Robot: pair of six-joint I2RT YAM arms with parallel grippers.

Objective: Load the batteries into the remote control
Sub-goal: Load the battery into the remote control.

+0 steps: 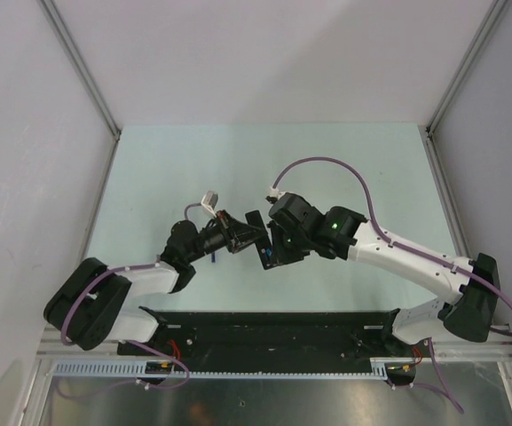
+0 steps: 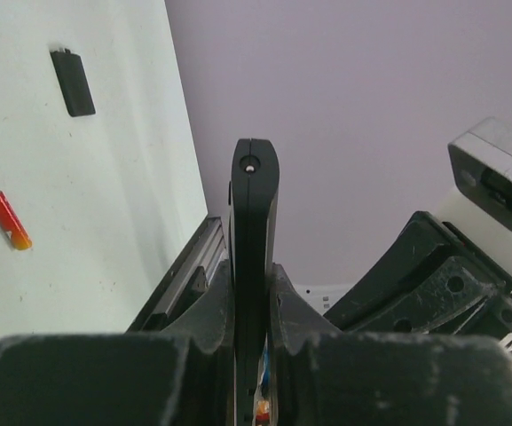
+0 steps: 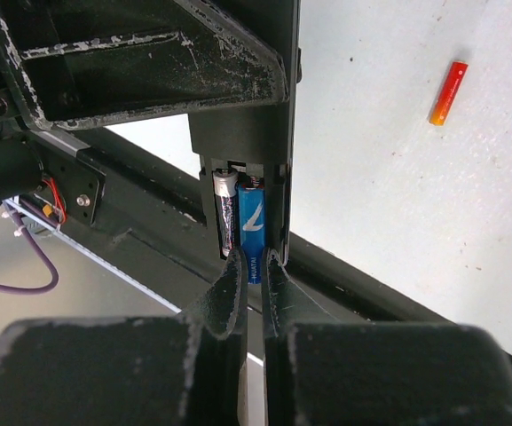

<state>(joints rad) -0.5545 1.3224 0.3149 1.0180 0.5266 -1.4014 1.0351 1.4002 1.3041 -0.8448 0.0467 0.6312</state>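
- Step in hand: seating a cell in the open bay. Done in mid-air, with both arms meeting over the middle of the table [image 1: 193, 169].
- left gripper [image 2: 252, 284]: fingers [image 2: 209, 306] clamped hard on the remote control [image 2: 254, 204], holding it edge-on and clear of the table.
- right gripper [image 3: 254, 266]: fingers [image 3: 229, 297] pinching the exposed end of the blue battery [image 3: 253, 222]. The rest of the cell lies in the bay.
- grey-silver battery [image 3: 224, 206] is in the slot alongside, touching the blue one. It looks seated, but I can't confirm the contacts.
- orange-red battery [image 3: 447, 92] lies loose on the table, well apart from the remote.
- black cover piece [image 2: 72, 82] is also on the table, near that battery but not touching it.
- Fourth battery: a blue one, on the table by the left arm.
- My read: only two slots show, so loading is nearly finished once the blue one drops flat.
- Next move needs:
  - a push along the cell against the end contact, then down flush;
  - the left grip holding rigid against that push;
  - a release that doesn't drag the cell back out.
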